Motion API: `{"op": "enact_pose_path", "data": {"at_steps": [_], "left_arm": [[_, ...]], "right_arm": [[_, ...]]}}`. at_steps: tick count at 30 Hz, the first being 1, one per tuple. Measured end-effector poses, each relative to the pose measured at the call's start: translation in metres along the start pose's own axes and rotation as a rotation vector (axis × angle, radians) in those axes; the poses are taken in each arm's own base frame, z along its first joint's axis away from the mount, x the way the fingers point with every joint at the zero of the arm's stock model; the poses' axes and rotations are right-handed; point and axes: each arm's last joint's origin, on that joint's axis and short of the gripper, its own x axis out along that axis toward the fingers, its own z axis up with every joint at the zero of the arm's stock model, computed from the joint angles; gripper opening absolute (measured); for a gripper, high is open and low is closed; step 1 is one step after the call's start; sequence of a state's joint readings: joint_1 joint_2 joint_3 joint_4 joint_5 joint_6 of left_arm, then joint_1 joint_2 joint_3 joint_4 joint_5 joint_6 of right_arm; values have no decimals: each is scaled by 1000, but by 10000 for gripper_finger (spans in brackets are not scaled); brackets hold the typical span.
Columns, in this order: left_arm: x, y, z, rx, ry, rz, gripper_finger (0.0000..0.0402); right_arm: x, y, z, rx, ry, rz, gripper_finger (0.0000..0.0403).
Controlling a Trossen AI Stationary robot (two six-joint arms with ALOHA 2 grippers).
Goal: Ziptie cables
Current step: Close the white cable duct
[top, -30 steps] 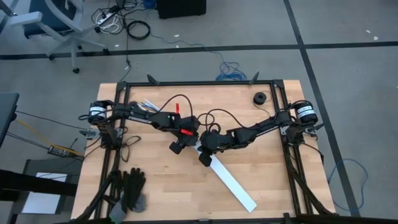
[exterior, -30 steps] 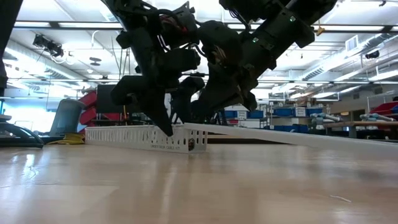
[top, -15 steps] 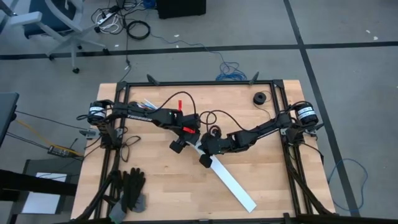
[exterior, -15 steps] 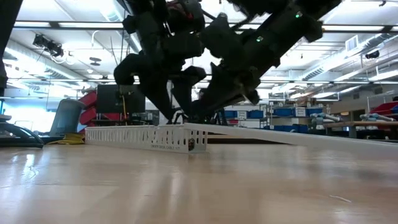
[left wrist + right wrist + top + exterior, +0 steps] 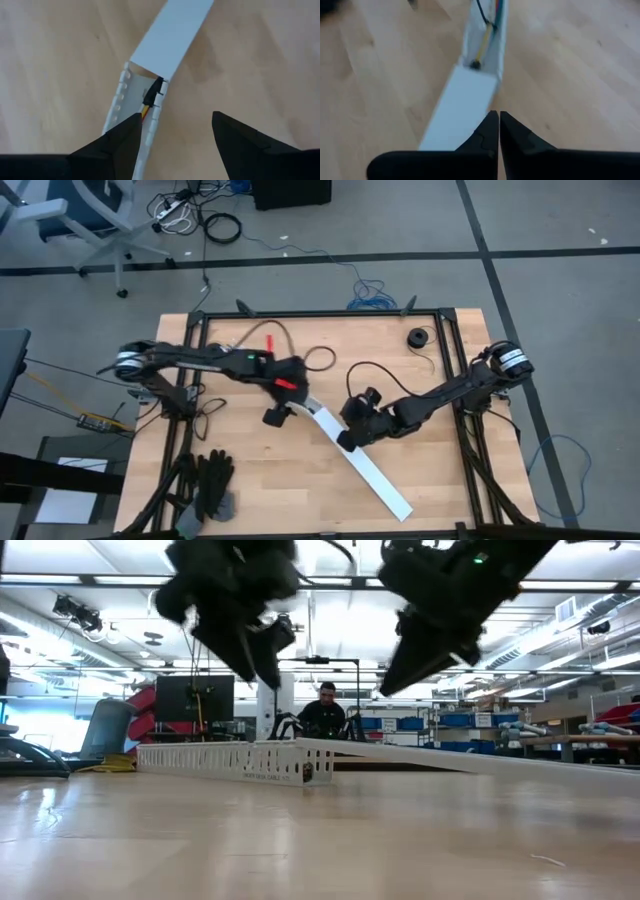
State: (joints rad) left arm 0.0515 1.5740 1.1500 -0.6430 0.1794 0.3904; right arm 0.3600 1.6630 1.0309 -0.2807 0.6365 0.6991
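Note:
A long white slotted channel (image 5: 312, 406) lies slantwise on the wooden table, and a flat white lid (image 5: 375, 478) covers its near right stretch. The cables (image 5: 147, 104), thin yellow, red and dark wires, lie inside the channel and run in under the lid's end; the right wrist view shows the cables (image 5: 488, 19) too. My left gripper (image 5: 272, 417) hangs open above the channel's uncovered part, one finger over it in the left wrist view (image 5: 176, 117). My right gripper (image 5: 347, 442) is shut and hovers above the lid (image 5: 462, 105). In the low view both stand clear above the channel (image 5: 220, 762).
Black gloves (image 5: 210, 485) lie at the near left corner and a small black roll (image 5: 415, 338) at the far right. Black frame rails (image 5: 320, 313) edge the table. A person (image 5: 327, 712) sits beyond the far edge.
Both grippers have lifted up off the channel and drawn apart: my left one toward the table's left, rolling at the wrist, my right one toward the right and near edge, tipping. The channel and lid have stayed where they were.

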Motion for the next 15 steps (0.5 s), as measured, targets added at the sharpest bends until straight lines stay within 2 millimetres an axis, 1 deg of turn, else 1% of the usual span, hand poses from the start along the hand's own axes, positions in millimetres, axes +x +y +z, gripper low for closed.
{"op": "enact_pose_path", "data": {"at_steps": [4,6,10,13,15], "left_arm": [[-31,-21,-19,-74,-158,45,218],[-39,-34,-31,-101,-240,70,218],[-37,-58,-55,-131,-343,71,218],[-29,-69,-65,-166,-373,42,218],[-24,-73,-68,-194,-374,27,218]], "right_arm": [[-6,2,-9,21,35,-18,0],[-8,5,-11,39,37,-8,0],[-19,14,-20,71,45,31,0],[-29,22,-28,124,47,53,0],[-37,27,-36,163,38,56,0]]}}
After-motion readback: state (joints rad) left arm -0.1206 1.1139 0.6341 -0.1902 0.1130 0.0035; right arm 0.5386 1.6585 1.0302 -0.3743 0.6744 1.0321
